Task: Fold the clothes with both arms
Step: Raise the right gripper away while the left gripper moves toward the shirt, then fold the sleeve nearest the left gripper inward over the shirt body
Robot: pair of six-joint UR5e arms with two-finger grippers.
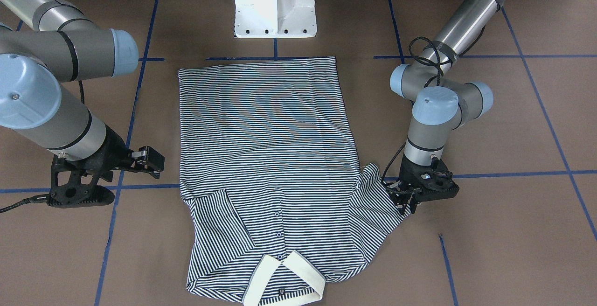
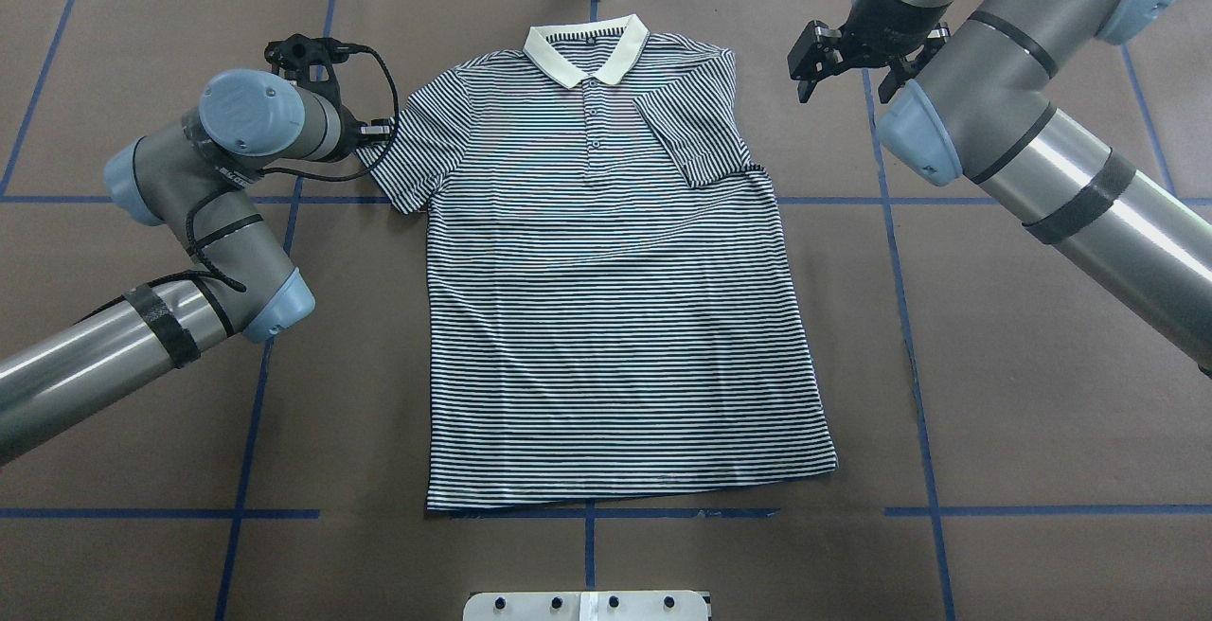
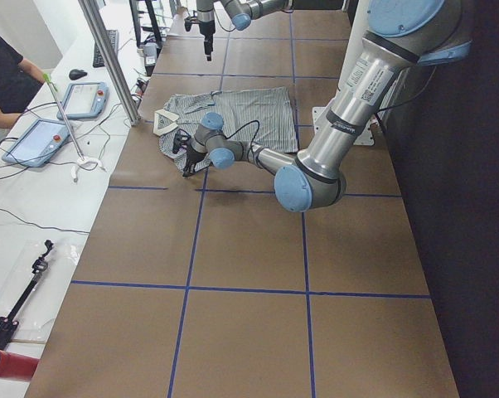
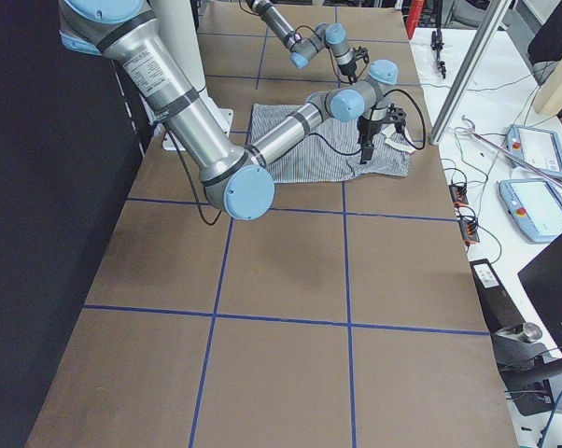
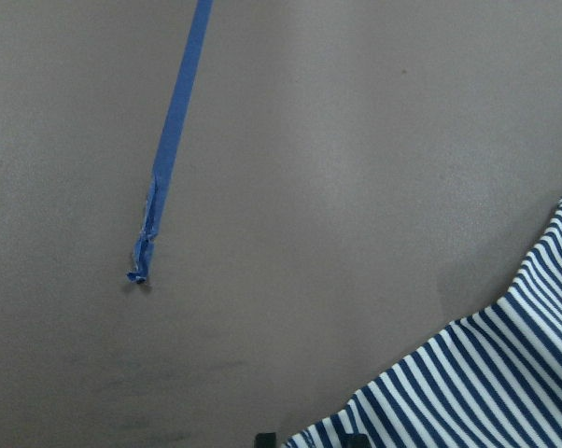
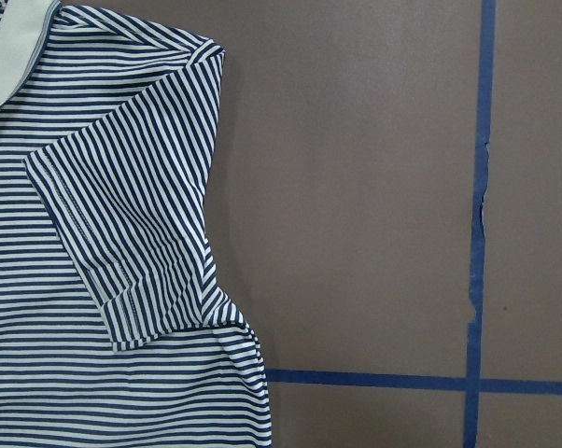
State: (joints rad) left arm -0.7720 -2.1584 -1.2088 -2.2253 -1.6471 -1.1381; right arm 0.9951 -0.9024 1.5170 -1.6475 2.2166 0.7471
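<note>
One polo shirt [image 2: 606, 318] sleeve [image 2: 686, 133] lies folded inward; left tool [image 1: 404, 205] touches the other.

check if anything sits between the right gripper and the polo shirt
Nothing visible does. The right gripper hangs open beside the polo shirt, and only bare brown table lies between it and the folded-in sleeve.

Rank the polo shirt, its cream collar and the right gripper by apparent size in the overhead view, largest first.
1. The polo shirt, by far.
2-3. The collar and the right gripper look about alike. The gripper hangs above the table, nearer the camera, so ranking them would be unsure.
</note>
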